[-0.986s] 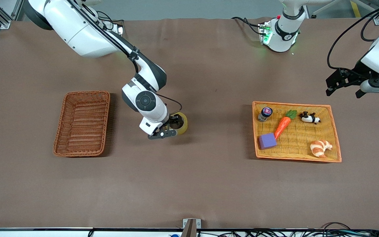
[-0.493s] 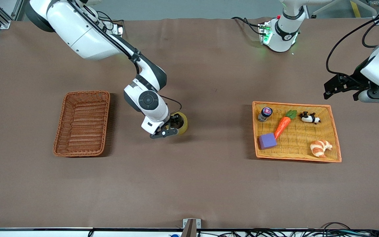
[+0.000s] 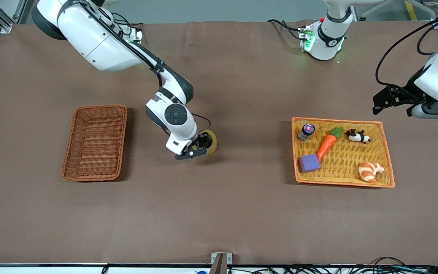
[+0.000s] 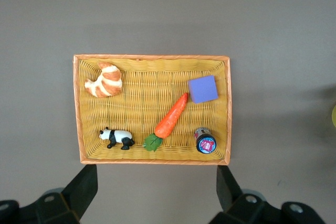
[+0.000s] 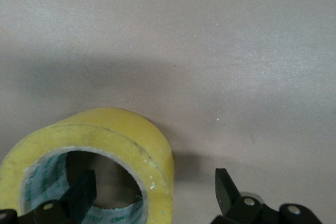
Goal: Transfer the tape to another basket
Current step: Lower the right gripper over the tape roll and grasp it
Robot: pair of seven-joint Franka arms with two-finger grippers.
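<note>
shifted a little toward the left arm's end of the table since a second ago: right arm's wrist and right gripper point(image 3: 198, 147), now more squarely over the tape point(image 3: 212, 141), which has not moved. lying flat on the brown table point(image 3: 219, 213), the yellowish roll with its hollow core facing up, between the two baskets and nearer to the reddish-brown basket point(image 3: 95, 142). seen close in the right wrist view as a thick yellow ring point(image 5: 121, 140) with printed lining inside the core. fingers spread apart and straddling one wall of the roll, one fingertip point(image 5: 84, 190) down inside the core, the other point(image 5: 224, 184) outside the rim on the table side, not yet pressed against the wall. holding nothing, that darker, narrower basket at the right arm's end. toward the left arm's end, the wider orange-yellow basket point(image 3: 388, 167) carrying a carrot point(image 3: 327, 144), a purple block point(image 3: 309, 163), a small jar point(image 3: 306, 131), a toy panda point(image 3: 357, 136) and a croissant point(image 3: 370, 171), all well apart from the tape. shifted slightly at the same height since the earlier frames, left gripper point(image 3: 395, 103), waiting in the air over bare table just beside that basket's edge farther from the front camera, fingers point(image 4: 84, 190) wide apart with nothing between them, whole basket point(image 4: 152, 59) visible below in the left wrist view.
</note>
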